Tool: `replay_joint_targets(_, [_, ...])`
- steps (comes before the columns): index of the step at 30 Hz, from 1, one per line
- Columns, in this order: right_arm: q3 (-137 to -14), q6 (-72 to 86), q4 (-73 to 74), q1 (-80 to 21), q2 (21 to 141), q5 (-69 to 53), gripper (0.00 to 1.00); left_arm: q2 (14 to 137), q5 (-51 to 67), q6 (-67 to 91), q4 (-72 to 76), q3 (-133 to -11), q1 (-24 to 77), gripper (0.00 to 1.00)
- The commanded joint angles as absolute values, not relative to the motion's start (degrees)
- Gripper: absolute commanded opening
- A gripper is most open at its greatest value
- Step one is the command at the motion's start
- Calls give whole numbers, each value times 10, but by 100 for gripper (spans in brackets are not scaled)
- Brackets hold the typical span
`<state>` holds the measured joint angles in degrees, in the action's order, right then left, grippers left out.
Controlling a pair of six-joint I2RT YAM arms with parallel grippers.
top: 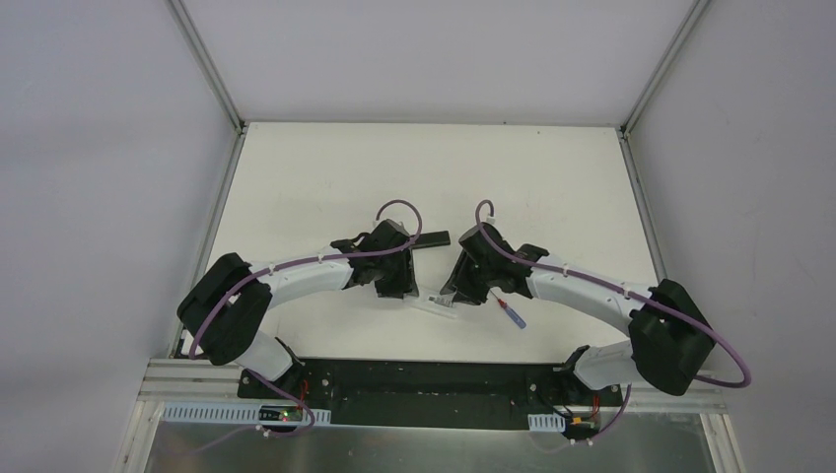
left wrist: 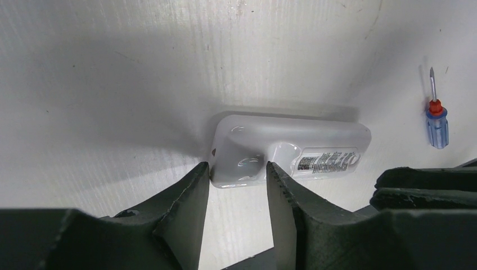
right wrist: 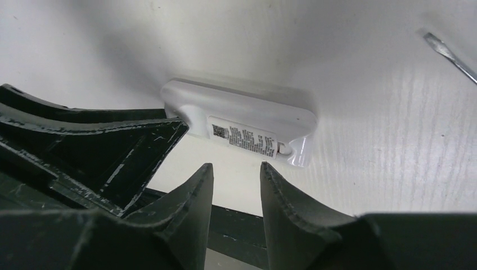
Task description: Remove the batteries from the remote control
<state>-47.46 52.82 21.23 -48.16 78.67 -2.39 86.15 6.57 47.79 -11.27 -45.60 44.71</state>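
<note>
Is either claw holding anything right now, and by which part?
Nothing is held. The right claw is open, short of the white remote. The left claw is open by one end of it; contact there is unclear.

A robotics lab work cell is indicated. A white table (top: pixel 325 177) is enclosed on three sides by plain pale panels (top: pixel 99 148), which are joined by aluminium profiles (top: pixel 205 61). The left arm (top: pixel 306 274) and the right arm (top: pixel 582 284) are bolted to a black base plate (top: pixel 434 392), set on a metal rail (top: pixel 197 374) at the near edge. Purple cables (top: pixel 399 205) are routed along both arms, and small circuit boards (top: pixel 288 414) with lit indicators are mounted beside slotted white cable ducts (top: pixel 212 414). Scuffed black plastic is seen on the right gripper (right wrist: pixel 236 166). In the wrist views the table's surface is marked by fine scratches and specks.
</note>
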Motion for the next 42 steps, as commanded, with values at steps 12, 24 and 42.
replay_joint_targets(12, [-461, 561, 241, -488, 793, 36, 36, 870, 86, 470, -97, -456, 466, 38])
replay_joint_targets(24, [-476, 545, 249, -487, 823, 37, 37, 877, 89, 467, -98, -462, 465, 38])
replay_joint_targets(42, [-494, 537, 247, -496, 811, 49, 37, 871, 87, 470, -98, -458, 466, 37])
